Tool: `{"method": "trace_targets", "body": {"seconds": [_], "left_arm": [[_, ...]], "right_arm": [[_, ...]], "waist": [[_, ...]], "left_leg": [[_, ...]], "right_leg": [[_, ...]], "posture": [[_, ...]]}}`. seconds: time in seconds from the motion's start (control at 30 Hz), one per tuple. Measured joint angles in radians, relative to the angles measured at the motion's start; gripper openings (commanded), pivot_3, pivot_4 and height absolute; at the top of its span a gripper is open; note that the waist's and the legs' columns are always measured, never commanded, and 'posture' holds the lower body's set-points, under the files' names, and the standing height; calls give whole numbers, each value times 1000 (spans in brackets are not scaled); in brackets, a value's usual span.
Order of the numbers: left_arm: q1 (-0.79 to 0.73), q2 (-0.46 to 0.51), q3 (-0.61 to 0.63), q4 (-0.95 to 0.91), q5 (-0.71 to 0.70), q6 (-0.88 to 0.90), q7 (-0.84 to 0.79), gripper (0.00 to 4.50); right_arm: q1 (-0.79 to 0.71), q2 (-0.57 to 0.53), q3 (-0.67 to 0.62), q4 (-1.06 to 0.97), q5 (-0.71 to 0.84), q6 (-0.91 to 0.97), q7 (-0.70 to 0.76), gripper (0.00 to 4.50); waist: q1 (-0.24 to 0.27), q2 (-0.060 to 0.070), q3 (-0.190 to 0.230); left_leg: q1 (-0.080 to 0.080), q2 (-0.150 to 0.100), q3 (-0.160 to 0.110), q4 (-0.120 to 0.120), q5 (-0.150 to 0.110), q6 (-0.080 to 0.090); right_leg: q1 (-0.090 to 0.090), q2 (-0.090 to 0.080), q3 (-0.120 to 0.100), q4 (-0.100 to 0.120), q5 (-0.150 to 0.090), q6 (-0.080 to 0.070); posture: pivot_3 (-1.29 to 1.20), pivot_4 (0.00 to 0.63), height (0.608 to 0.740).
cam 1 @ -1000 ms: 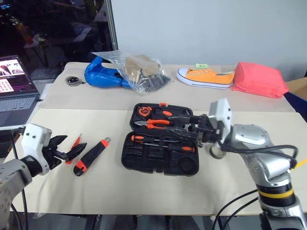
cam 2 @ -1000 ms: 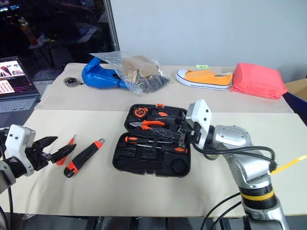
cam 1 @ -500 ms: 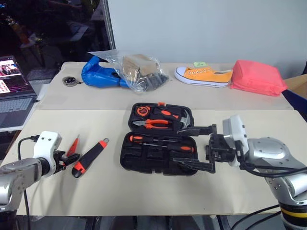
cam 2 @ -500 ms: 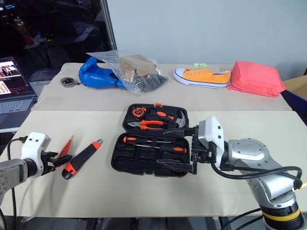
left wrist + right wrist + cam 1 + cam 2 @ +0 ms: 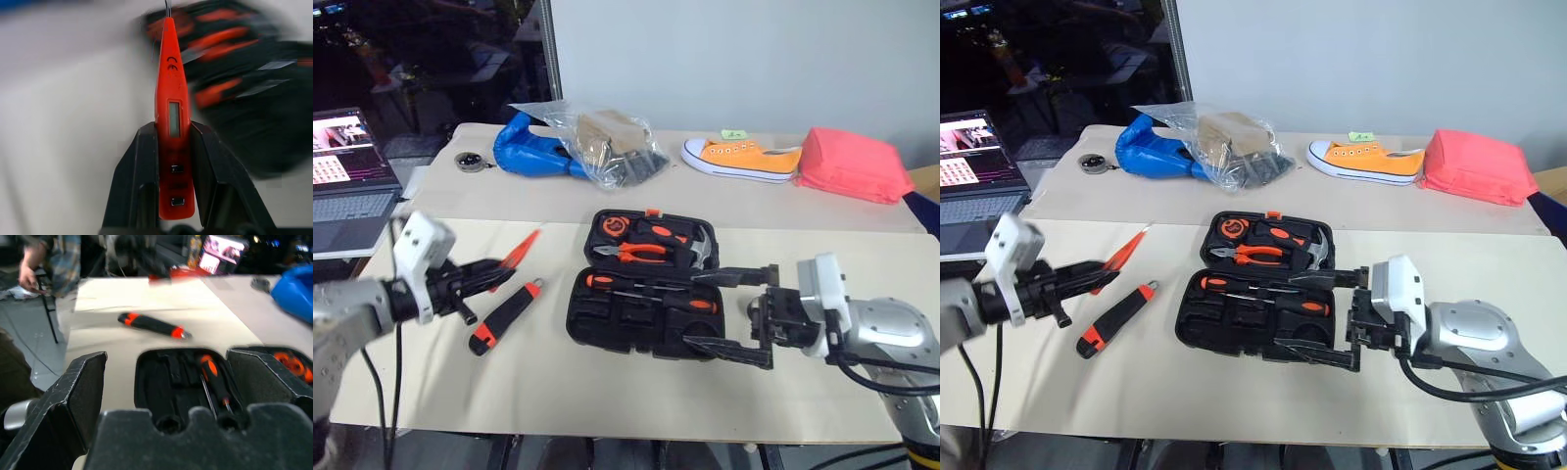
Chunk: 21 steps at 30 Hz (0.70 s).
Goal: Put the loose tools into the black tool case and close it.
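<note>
Your left gripper (image 5: 171, 161) is clamped on the light, slick, stiff red tester screwdriver (image 5: 171, 98), lifted at 9 o'clock of the open black tool case (image 5: 641, 304), so grip mid-handle; right gripper (image 5: 734, 311) spread wide, empty.

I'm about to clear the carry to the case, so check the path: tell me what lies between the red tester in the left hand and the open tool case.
Nothing visible blocks it. The left hand holds the red tester above the table; mostly bare tabletop lies between it and the black tool case. The utility knife lies flat below the path. The right hand, open, sits at the case's far side.
</note>
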Motion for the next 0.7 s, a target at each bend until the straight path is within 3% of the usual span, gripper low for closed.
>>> {"method": "trace_targets", "body": {"seconds": [0.13,0.27,0.43,0.7], "left_arm": [[-285,-102,-413,214,254,-198,-191,662],[-447,-246,-635,464,456,-353,-271,662],[-533,-348,-745,659,598,-480,-330,662],[-510,-363,-754,604,651,-445,-364,662]], "right_arm": [[133,-16,-113,-17,0,-14,22,4500],[223,-24,-206,-20,-3,-27,36,4500],[311,-25,-299,-48,-4,-33,27,4500],[362,-22,-325,-105,-2,-34,2,4500]], "waist": [[2,2,-1],[-6,1,0],[-12,2,-1],[-9,3,-1]], "left_leg": [[-5,-5,3,2,0,1],[-10,-3,0,4,-1,2],[-13,-3,-2,5,-2,4],[-11,-3,-4,9,-2,4]], "right_leg": [[-1,3,-1,-1,-1,2],[-4,6,-2,0,0,2],[-5,6,-1,0,0,2],[-1,6,-2,1,-3,10]], "posture": [[0,150,740],[0,150,740],[0,150,740],[0,150,740]]}}
